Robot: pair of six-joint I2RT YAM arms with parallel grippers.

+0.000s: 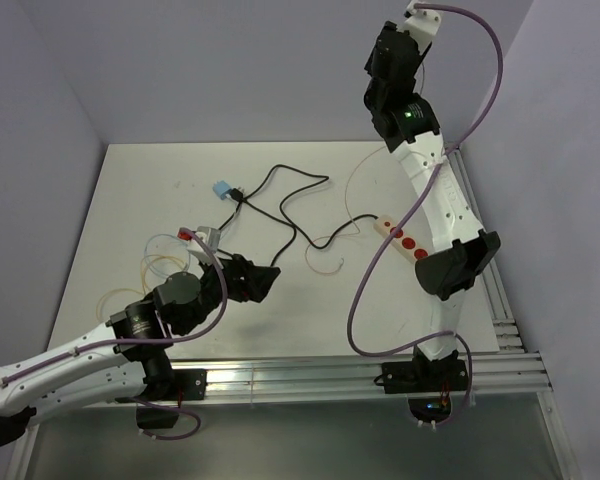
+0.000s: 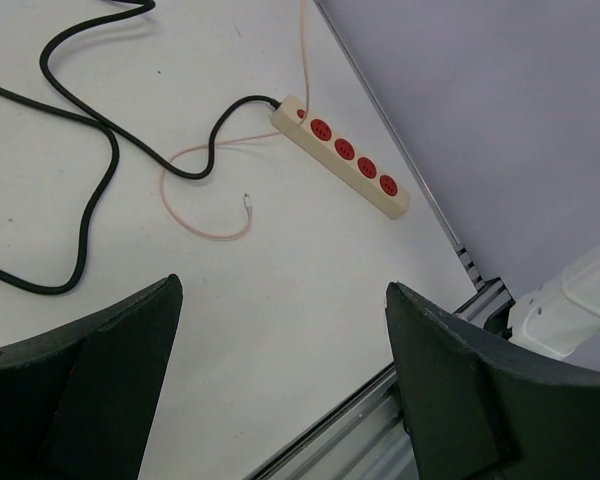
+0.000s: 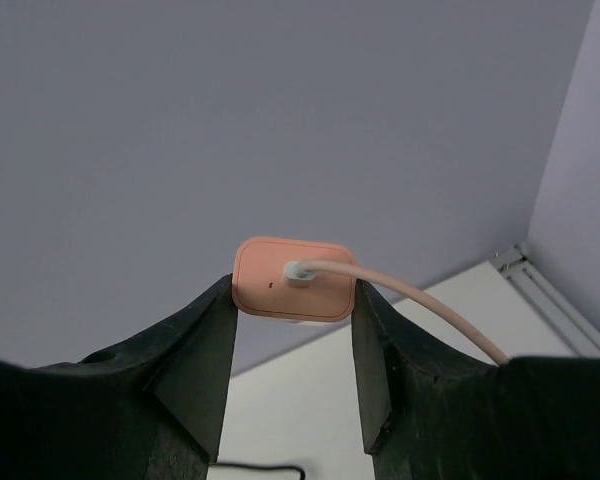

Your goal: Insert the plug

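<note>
My right gripper [image 3: 293, 284] is shut on a pink square plug [image 3: 270, 272], gripping its two sides, held high in the air facing the back wall. A pink cable [image 3: 420, 305] leaves the plug's face to the right. In the top view the right gripper [image 1: 388, 75] is raised far above the table and the plug is hidden. The beige power strip [image 1: 402, 238] with red sockets lies on the table at the right, also in the left wrist view [image 2: 345, 155]. My left gripper [image 1: 265, 282] is open and empty, well above the table [image 2: 283, 285].
A black cable [image 1: 280, 205] winds across the table's middle to a blue adapter [image 1: 221, 189]. Thin pink cable loops [image 2: 205, 225] lie near the strip. Small parts and clear wires [image 1: 185, 245] sit by the left arm. An aluminium rail [image 1: 330, 375] runs along the front edge.
</note>
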